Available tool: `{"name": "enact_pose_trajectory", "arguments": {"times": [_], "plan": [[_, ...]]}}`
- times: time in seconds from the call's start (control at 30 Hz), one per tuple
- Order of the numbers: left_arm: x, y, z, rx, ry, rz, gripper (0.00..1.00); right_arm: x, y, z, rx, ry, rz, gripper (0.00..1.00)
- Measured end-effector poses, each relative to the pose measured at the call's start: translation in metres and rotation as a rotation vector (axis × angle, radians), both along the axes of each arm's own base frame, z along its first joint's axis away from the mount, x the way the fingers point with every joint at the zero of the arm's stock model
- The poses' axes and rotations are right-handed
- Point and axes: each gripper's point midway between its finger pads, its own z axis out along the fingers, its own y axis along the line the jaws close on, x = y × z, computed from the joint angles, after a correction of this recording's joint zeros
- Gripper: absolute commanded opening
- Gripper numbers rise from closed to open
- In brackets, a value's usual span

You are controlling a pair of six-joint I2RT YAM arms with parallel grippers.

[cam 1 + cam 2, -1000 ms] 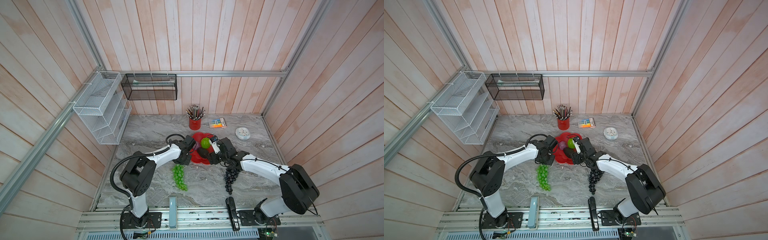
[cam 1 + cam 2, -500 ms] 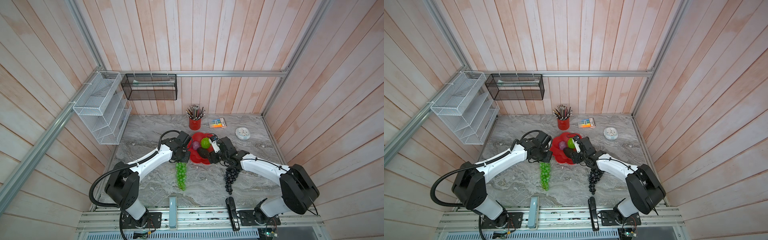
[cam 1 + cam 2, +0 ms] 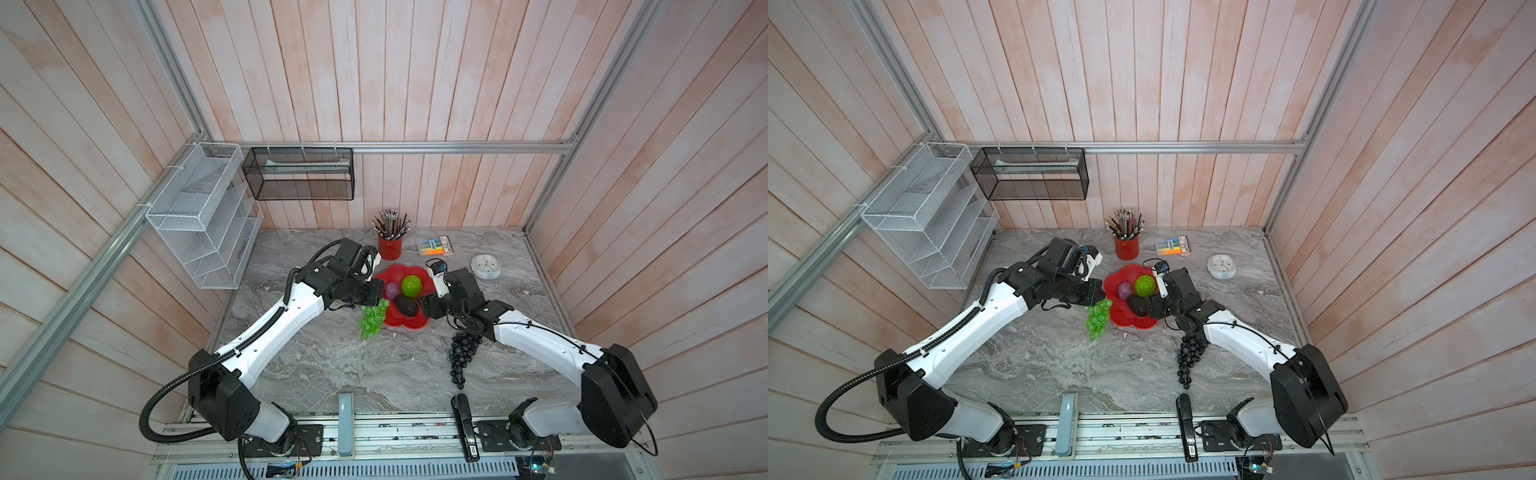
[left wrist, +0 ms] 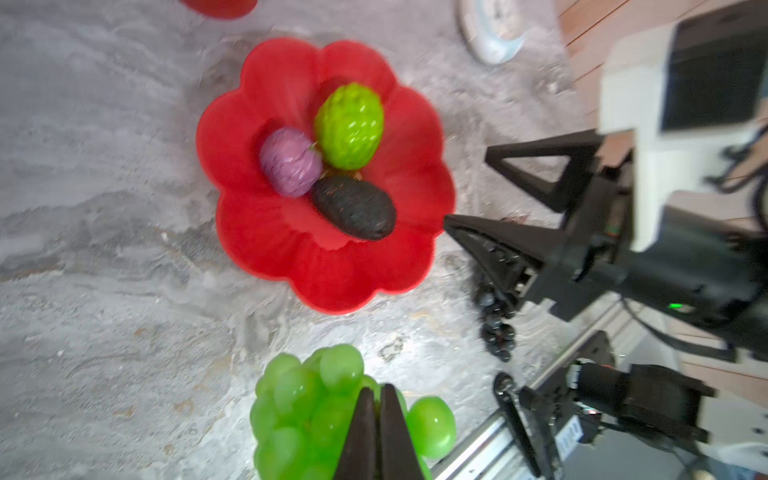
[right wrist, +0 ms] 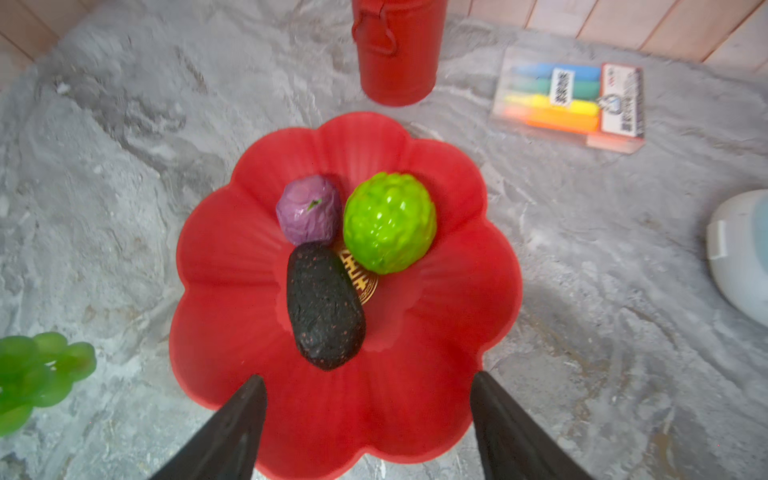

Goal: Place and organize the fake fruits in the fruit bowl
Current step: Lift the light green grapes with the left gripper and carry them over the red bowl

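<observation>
The red flower-shaped fruit bowl [image 3: 400,274] [image 3: 1128,274] [image 4: 257,245] [image 5: 232,266] holds the bumpy lime-green ball [image 3: 411,285] [image 5: 388,222], the small purple ball [image 3: 390,290] [image 5: 309,210] and the dark avocado-like oval [image 3: 406,306] [image 5: 324,305]. My left gripper [image 3: 376,298] [image 4: 377,388] is shut on the green grape bunch [image 3: 371,319] [image 3: 1098,318] [image 4: 299,403], which hangs at the bowl's left edge. My right gripper [image 3: 428,306] [image 5: 366,376] stands open over the bowl's right rim, holding nothing. The purple-black grape bunch [image 3: 460,353] [image 3: 1188,355] lies on the table under the right forearm.
Behind the bowl stand a red pencil cup [image 3: 390,248], a highlighter pack [image 3: 436,246] and a white clock [image 3: 485,266]. A black stapler [image 3: 463,424] lies at the front edge. A white wire rack [image 3: 199,216] and a black mesh basket [image 3: 299,174] hang on the walls.
My left arm has lifted the green grape bunch off the table and carried it back and right to the bowl's left edge. The right gripper has hardly moved.
</observation>
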Motion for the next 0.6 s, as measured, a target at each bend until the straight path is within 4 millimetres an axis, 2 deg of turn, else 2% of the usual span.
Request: {"name": "enact_pose_trajectory", "arguments": {"times": [0.13, 0.23, 0.4, 0.6], "plan": [[0.015, -0.024, 0.04, -0.106, -0.05, -0.038, 0.0, 0.009, -0.013, 0.025, 0.055, -0.058, -0.051, 0.74], [0.028, -0.042, 0.049, -0.157, -0.055, -0.067, 0.0, 0.013, -0.021, 0.035, 0.08, -0.084, -0.078, 0.74], [0.042, -0.067, 0.026, -0.207, 0.011, -0.104, 0.0, 0.016, -0.033, 0.042, 0.101, -0.105, -0.11, 0.74], [0.051, -0.088, 0.006, -0.262, 0.059, -0.128, 0.0, 0.014, -0.04, 0.033, 0.099, -0.091, -0.125, 0.73]]}}
